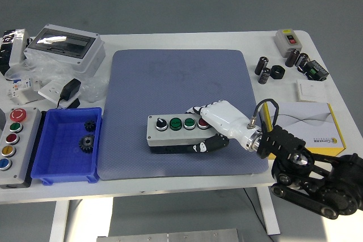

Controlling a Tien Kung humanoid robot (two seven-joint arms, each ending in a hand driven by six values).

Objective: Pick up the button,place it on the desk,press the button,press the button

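The button box (177, 133), a grey unit with a black selector knob, two green buttons and one red button in a row along its top, is seen lying on the blue-grey mat (170, 83) in the mat's near half, resting flat with its long side running left to right. Its right end is clasped by the right robot hand (211, 126): the white palm is laid over the top near the red button, white fingers (198, 109) are curled over the far edge, and the black-tipped thumb is pressed along the near side face. The black right arm is brought in from the lower right corner. The left robot hand is not seen.

The mat is spread across the middle of the white surface (170, 188). To its left, a blue bin (54, 165) holding two dark gears (87, 134) is placed, and a larger grey control box (16, 145) with coloured buttons is set at the left edge. Farther back on the left, a clear-lidded enclosure (65, 47) is found. To the right of the mat, a yellow-and-white box (309, 126), several black cylindrical parts (266, 72) and a small switch box (287, 39) are laid out.
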